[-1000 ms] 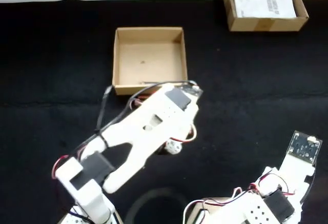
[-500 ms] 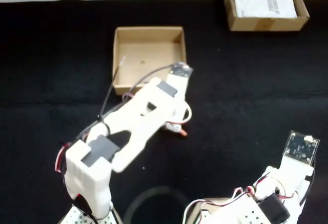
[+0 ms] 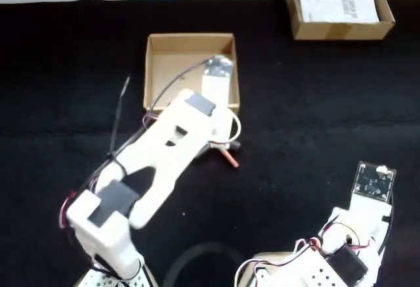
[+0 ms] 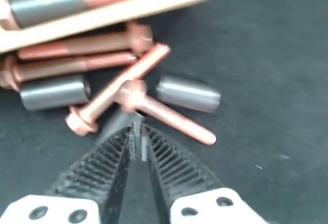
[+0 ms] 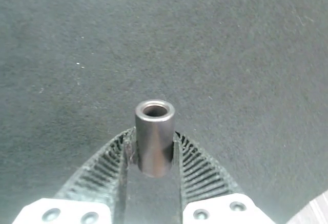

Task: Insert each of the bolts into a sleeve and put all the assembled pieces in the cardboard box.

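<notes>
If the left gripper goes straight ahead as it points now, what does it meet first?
Probably the copper bolt whose head lies just beyond the closed jaws of the left gripper, crossing a second bolt; depth is unclear.

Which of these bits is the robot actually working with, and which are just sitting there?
Part of the job:
- loose bolts
- loose sleeves
- sleeve held in the right gripper
- open cardboard box
- assembled piece in it

Just lying about:
- second box at the far edge, with paper in it
- black cloth
</notes>
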`<act>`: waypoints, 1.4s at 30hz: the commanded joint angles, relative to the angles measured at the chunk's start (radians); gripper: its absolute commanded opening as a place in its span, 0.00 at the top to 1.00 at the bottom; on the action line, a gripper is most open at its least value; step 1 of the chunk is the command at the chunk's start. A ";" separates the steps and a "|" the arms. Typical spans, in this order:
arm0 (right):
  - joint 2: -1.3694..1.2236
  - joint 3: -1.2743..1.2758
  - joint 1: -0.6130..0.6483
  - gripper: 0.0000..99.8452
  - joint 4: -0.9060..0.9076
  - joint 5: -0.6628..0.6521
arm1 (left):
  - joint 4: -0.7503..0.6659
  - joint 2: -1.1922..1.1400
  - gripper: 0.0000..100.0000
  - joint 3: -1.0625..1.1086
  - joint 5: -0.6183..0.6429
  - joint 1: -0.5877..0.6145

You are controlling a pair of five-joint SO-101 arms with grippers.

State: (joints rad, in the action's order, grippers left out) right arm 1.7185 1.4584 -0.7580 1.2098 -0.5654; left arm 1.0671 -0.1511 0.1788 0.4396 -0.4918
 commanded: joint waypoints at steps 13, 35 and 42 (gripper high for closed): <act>0.001 -0.005 0.035 0.99 -0.015 -0.009 | -0.012 0.142 0.80 0.082 0.157 -0.064; 0.001 -0.005 0.035 0.99 -0.016 -0.008 | -0.166 -0.039 0.83 0.090 0.176 -0.008; 0.001 -0.005 0.035 0.99 -0.018 -0.008 | -0.236 -0.054 0.83 0.090 0.176 0.058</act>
State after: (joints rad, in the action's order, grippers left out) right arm 1.7185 1.4584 -0.7334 1.2098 -0.5654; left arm 0.8508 -0.1987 0.2816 0.6084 -0.4580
